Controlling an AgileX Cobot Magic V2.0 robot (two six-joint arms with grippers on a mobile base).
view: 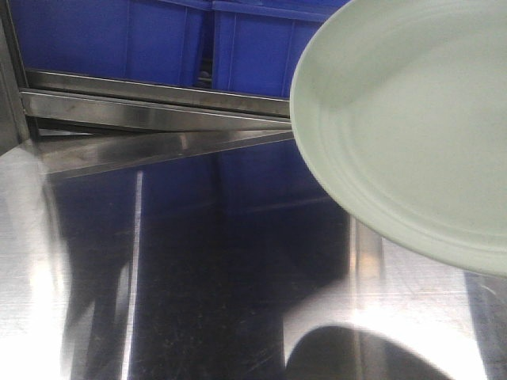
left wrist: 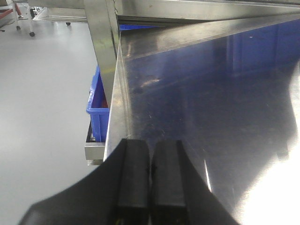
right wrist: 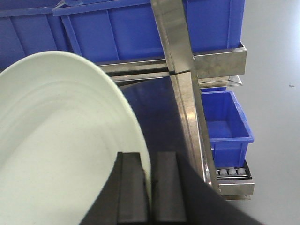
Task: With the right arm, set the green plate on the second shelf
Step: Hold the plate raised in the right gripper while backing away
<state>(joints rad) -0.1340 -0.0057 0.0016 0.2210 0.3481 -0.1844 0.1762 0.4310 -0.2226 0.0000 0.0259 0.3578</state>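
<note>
Right gripper (right wrist: 149, 160) pinched on green plate (view: 412, 119) rim; plate tilted, airborne near steel shelf (view: 198, 261) right edge; lowering and release left; left gripper (left wrist: 151, 151) closed, empty, at left edge.

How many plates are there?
1. The green plate is pinched at its rim in the right gripper, above the shiny steel shelf. No other plate shows, though the blue bins could hide more.

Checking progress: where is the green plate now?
Held at its rim in the right gripper, the green plate hangs above the steel shelf, at the front view's right.
</note>
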